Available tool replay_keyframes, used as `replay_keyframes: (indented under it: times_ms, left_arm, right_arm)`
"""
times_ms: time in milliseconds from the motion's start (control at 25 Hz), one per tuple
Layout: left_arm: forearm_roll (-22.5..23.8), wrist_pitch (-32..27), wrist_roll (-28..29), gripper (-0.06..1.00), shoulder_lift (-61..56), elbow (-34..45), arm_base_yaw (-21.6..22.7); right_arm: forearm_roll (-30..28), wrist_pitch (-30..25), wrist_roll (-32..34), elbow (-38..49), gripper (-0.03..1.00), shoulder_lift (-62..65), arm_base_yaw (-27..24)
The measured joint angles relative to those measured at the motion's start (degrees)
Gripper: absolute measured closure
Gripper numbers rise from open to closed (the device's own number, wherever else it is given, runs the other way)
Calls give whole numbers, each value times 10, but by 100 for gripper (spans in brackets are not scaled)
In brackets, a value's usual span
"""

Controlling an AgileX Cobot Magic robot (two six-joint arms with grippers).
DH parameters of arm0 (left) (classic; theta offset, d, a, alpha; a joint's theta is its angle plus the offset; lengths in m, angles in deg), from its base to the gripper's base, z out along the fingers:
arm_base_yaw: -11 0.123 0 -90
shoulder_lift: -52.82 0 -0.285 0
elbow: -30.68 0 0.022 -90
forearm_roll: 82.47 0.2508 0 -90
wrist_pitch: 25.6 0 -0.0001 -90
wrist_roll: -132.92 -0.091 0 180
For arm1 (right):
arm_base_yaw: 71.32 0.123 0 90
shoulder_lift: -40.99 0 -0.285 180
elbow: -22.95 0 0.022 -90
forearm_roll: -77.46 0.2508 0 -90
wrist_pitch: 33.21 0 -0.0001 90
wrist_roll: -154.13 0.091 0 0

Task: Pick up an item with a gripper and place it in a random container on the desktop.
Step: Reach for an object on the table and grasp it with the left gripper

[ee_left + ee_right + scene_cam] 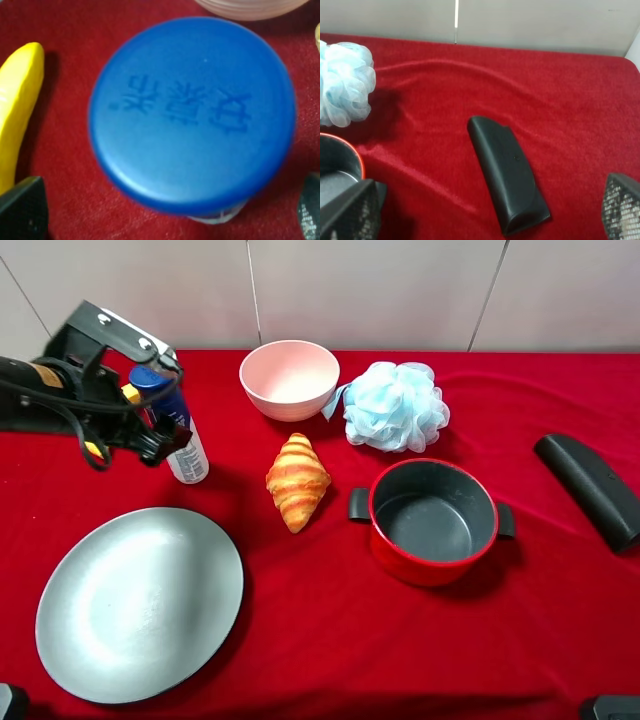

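Spray can (188, 455) stands at ten o'clock on the red desktop (330, 650), blue cap up, upright as far as I can judge, and not yet lifted. By my reading the pick is only being lined up: the grasp, the lift, the carry and the drop are all to come.

Left gripper (166, 212) hangs right over the can with its jaws apart, one fingertip on either side of the cap. I can't see either one touching the can. It holds nothing.

Banana (17, 110) lies just beside the can, and the pink bowl (290, 380) sits near, at the can's two o'clock. Red pot (420, 565) sits empty between three and four o'clock from the can, well apart, with the croissant (297, 480) between them.

Right gripper (486, 207) is spread wide too and is empty, high up and well back from the black case (507, 175).
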Motion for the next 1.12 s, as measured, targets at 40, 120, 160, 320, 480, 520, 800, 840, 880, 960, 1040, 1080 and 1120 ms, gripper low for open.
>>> replay_keyframes:
  times_ms: [40, 120, 160, 320, 480, 520, 800, 840, 880, 960, 1040, 1080, 1120]
  left_arm:
    - [0, 9, 0, -4, 9, 0, -2]
    - [0, 25, 0, -4, 29, -1, -6]
    - [0, 31, 0, -4, 38, -1, -8]
    - [0, 54, 1, -4, 65, -1, -13]
    - [-1, 66, 1, -4, 70, -1, -17]
    - [-1, 67, 1, -4, 70, -1, -17]
    - [-1, 70, 1, -4, 71, -1, -17]
    - [-1, 70, 1, -3, 71, -1, -17]
    - [-1, 70, 1, -1, 71, -1, -17]
    - [-1, 70, 1, 5, 71, -1, -17]
    - [-1, 70, 1, 12, 71, -1, -17]
    - [-1, 70, 1, 17, 71, -1, -17]
    - [-1, 70, 1, 21, 71, -1, -17]
  right_arm:
    - [0, 0, 0, 0, 27, 0, 0]
    - [0, 0, 0, 0, 27, 0, 0]
    - [0, 0, 0, 0, 27, 0, 0]
    - [0, 0, 0, 0, 27, 0, 0]
    - [0, 0, 0, 0, 27, 0, 0]
    - [0, 0, 0, 0, 27, 0, 0]
    - [0, 0, 0, 0, 27, 0, 0]
    - [0, 0, 0, 0, 27, 0, 0]
    - [0, 0, 0, 0, 27, 0, 0]
    - [0, 0, 0, 0, 27, 0, 0]
    - [0, 0, 0, 0, 27, 0, 0]
    - [0, 0, 0, 0, 27, 0, 0]
    - [0, 0, 0, 0, 27, 0, 0]
